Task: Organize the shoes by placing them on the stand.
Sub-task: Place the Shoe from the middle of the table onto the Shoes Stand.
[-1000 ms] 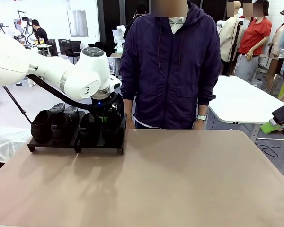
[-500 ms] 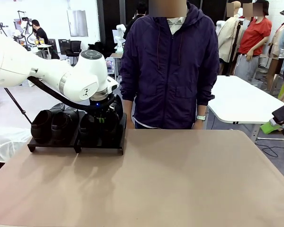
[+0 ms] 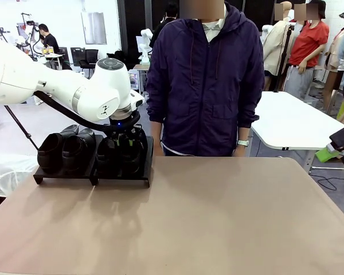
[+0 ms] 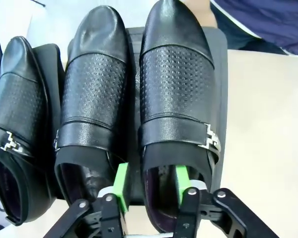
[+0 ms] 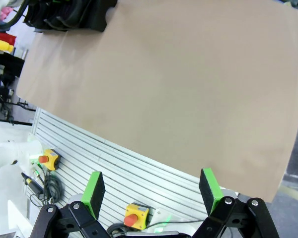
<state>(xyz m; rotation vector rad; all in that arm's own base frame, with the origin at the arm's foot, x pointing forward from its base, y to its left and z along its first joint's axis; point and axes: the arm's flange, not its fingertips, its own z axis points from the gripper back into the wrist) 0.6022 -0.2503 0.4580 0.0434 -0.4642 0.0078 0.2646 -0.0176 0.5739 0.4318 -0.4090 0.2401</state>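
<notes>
A: Front view, left to right: we see four shoes in a row on the stand (image 3: 92, 177) at the table's far left corner, from the outermost shoe (image 3: 50, 152) to the last shoe (image 3: 133, 150) at the row's right end. Our left gripper (image 3: 126, 140) hangs right over that last one.

B: In the left wrist view we get the detail. One green pad (image 4: 120, 180) sits outside the collar of the last shoe (image 4: 176, 94), the other pad (image 4: 182, 177) is down inside the opening. The jaws look partly parted, with the collar wall between them; they have let go of it.

A: One worry remains. If a pad catches the collar as the arm lifts, we could drag the shoe off the stand's right edge, which it sits close to.

B: It could also nudge the neighbouring shoe (image 4: 92, 99), since the two lie almost touching.

A: And the right gripper (image 5: 151, 191)?

B: Spread wide, holding nothing, off the table's (image 5: 179, 89) near edge.

A: What's hidden?

B: The heels are partly hidden behind the gripper at the bottom of the left wrist view, and in the front view the arm covers the last two shoes' toe halves.
</notes>
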